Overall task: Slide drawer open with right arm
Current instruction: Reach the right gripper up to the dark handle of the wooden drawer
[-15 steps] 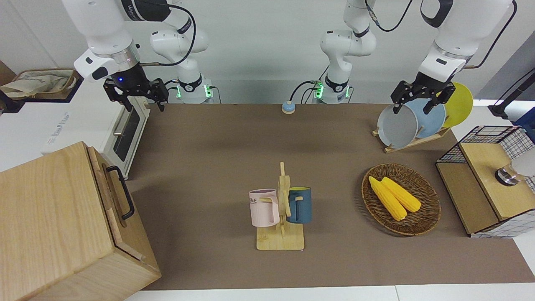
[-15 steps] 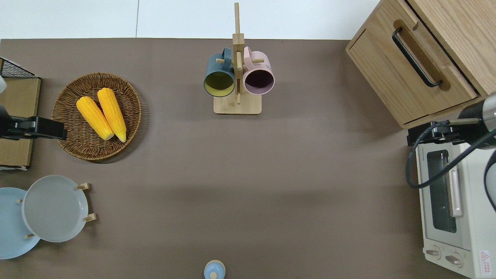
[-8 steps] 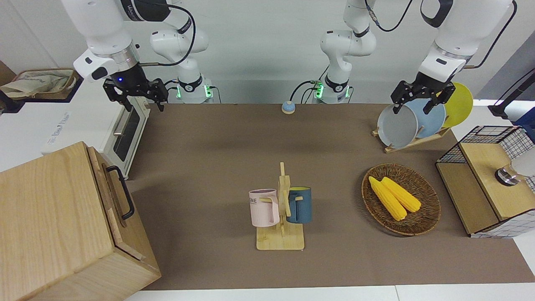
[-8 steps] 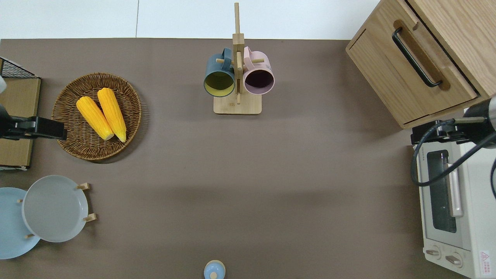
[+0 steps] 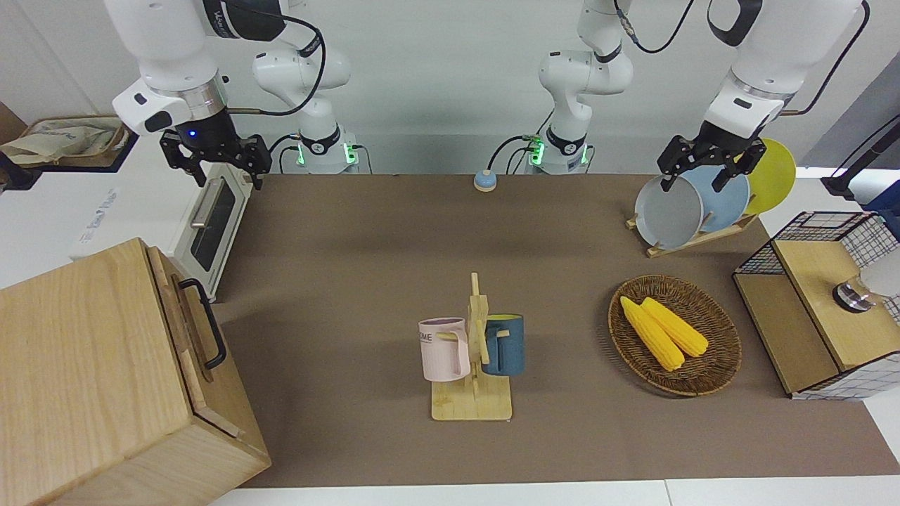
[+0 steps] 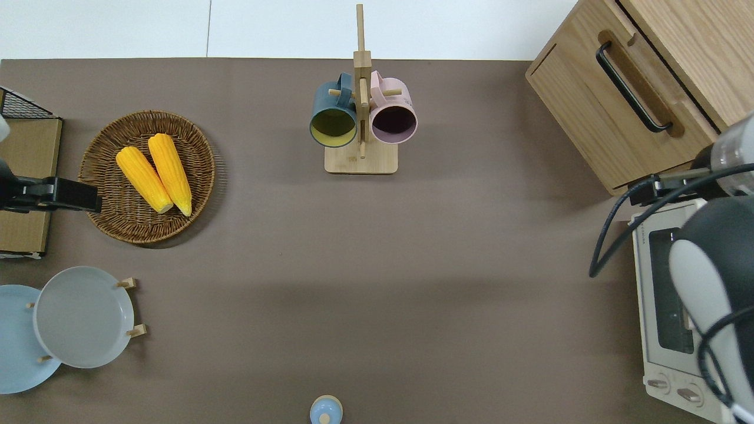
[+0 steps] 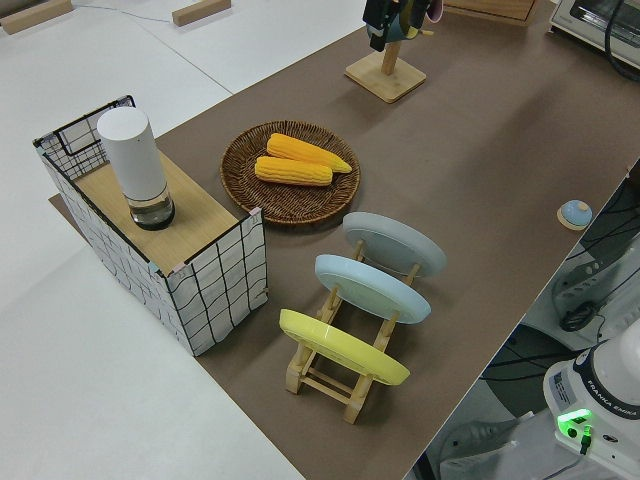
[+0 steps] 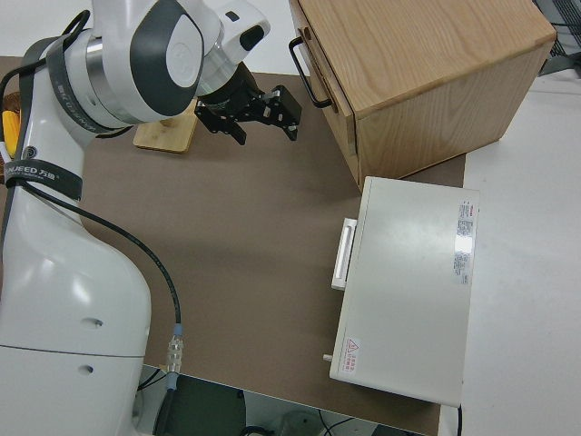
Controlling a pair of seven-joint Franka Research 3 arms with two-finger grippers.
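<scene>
Since a second earlier the right arm (image 5: 172, 63) had swung toward its own end of the surface (image 5: 394, 267), carrying the right gripper (image 5: 211, 158) from the toaster oven's table-side edge to a spot higher over the white toaster oven (image 5: 204, 225), and in the overhead view its dark elbow had come in over the oven. The gripper's fingers (image 8: 289, 111) stood wide apart and held nothing. In the overhead view the gripper sat at about four o'clock from the drawer (image 6: 633, 109), over the gap between the oven and the big pale wooden box (image 5: 105, 379), well apart from the black loop handle (image 6: 633, 88). The drawer lay closed, flush in the box front, at the right arm's end of the surface and farther from the robots than the oven. The left arm (image 5: 759, 63) was parked with its gripper (image 5: 710, 163) spread open and empty. Elsewhere on the surface stood a mug stand (image 5: 472, 365) with a pink mug (image 5: 444, 349) and a blue mug (image 5: 505, 344), a wicker basket (image 5: 710, 376) holding two corn cobs (image 5: 661, 332), a plate rack (image 5: 692, 204) and a wire-mesh rack (image 5: 808, 309).
</scene>
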